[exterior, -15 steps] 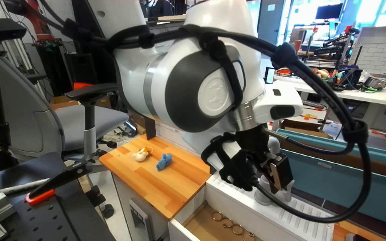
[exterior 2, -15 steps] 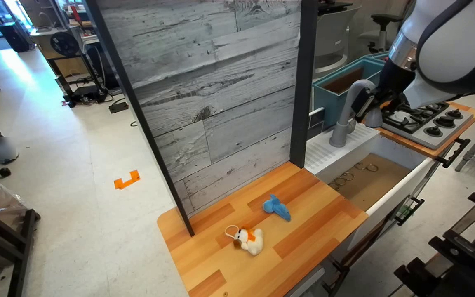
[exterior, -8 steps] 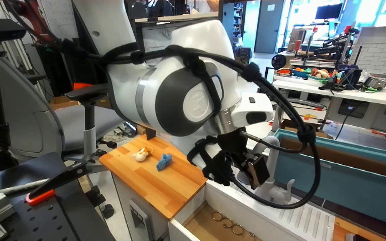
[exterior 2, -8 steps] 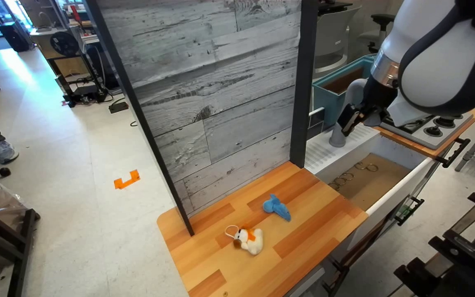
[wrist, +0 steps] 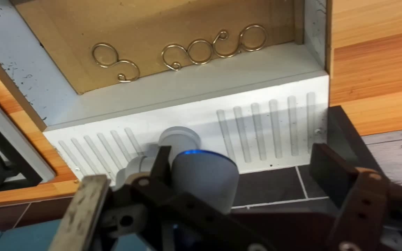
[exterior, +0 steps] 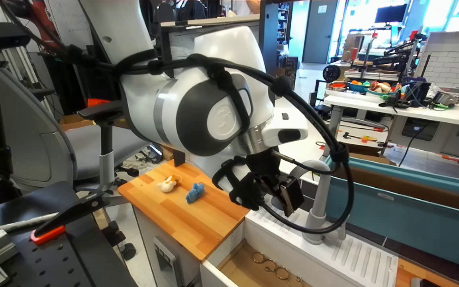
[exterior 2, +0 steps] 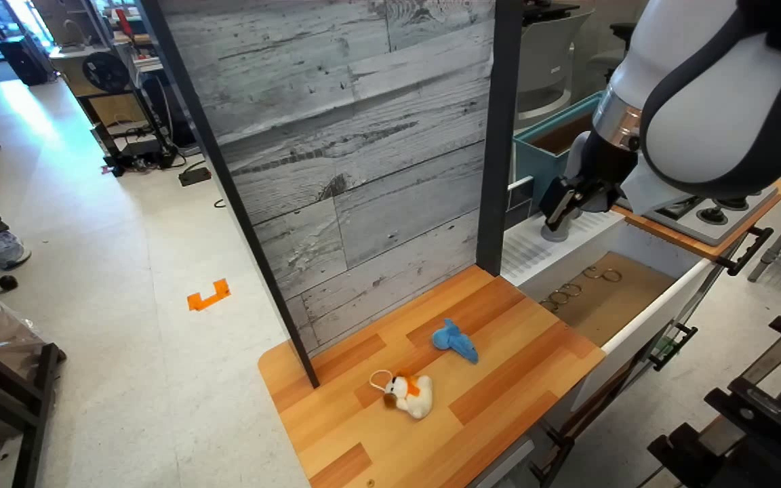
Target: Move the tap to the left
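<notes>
The tap is matte grey with an arched gooseneck spout (exterior: 319, 199), and its round base (exterior: 313, 236) stands upright on the white sink ledge. In an exterior view its base (exterior 2: 556, 232) shows, while my gripper (exterior 2: 560, 203) hides much of the neck. My gripper is open, with fingers wide apart. In the wrist view the spout head (wrist: 204, 177) lies between the fingers (wrist: 244, 164). It is right beside the left finger, seemingly against it, with a wide gap to the right finger. In an exterior view my gripper (exterior: 291, 195) is at spout-head height.
The white ledge (exterior: 357, 255) borders a sink basin (exterior 2: 624, 308) holding metal rings (wrist: 201, 51). A blue plush (exterior 2: 455, 341) and a cream plush (exterior 2: 416, 398) lie on the wooden counter (exterior 2: 519, 379). A grey plank panel (exterior 2: 350, 169), teal bin (exterior: 408, 211) and stove (exterior 2: 736, 217) stand around.
The arm and open gripper have moved left in both exterior views. The spout has swung left along with the gripper, while the base stays in place. The plush toys have not moved.
</notes>
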`<state>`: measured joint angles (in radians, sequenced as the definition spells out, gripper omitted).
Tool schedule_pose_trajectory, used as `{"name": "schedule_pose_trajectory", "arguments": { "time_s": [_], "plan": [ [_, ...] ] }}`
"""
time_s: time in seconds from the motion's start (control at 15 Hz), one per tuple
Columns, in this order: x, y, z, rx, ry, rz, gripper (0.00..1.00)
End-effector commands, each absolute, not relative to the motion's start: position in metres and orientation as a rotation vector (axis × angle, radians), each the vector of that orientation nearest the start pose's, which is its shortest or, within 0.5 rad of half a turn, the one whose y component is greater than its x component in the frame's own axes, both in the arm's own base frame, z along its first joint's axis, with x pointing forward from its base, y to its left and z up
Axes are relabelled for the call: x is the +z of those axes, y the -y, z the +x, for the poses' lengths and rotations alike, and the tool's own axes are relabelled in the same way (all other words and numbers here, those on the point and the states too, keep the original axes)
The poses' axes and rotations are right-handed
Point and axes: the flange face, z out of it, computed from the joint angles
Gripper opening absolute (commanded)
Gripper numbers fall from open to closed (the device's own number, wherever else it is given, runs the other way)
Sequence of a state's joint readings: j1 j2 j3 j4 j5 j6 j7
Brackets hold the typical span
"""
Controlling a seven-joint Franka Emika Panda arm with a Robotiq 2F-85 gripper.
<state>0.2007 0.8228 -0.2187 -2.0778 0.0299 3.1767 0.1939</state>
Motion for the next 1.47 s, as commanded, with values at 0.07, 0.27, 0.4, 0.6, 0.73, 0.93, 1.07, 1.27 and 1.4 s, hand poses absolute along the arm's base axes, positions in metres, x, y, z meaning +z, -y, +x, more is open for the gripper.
{"name": "schedule_pose_trajectory", "arguments": {
  "time_s": [0.07, 0.27, 0.4, 0.6, 0.73, 0.93, 1.07, 1.27, 1.4],
  "plan": [
    [0.074, -0.043, 0.586, -0.557, -0.121, -3.146, 1.0],
    [0.076, -0.07, 0.594, -0.599, -0.04, -3.137, 1.0],
    [0.082, -0.079, 0.599, -0.619, -0.02, -3.132, 1.0],
    [0.089, -0.082, 0.582, -0.437, -0.025, -3.143, 1.0],
    [0.098, -0.088, 0.56, -0.241, 0.012, -3.129, 1.0],
    [0.113, -0.091, 0.528, 0.023, 0.032, -3.104, 1.0],
    [0.13, -0.083, 0.511, 0.146, 0.002, -3.095, 1.0],
    [0.155, -0.061, 0.493, 0.278, -0.061, -3.108, 1.0],
    [0.142, -0.064, 0.504, 0.266, -0.056, -3.122, 1.0]
  ]
}}
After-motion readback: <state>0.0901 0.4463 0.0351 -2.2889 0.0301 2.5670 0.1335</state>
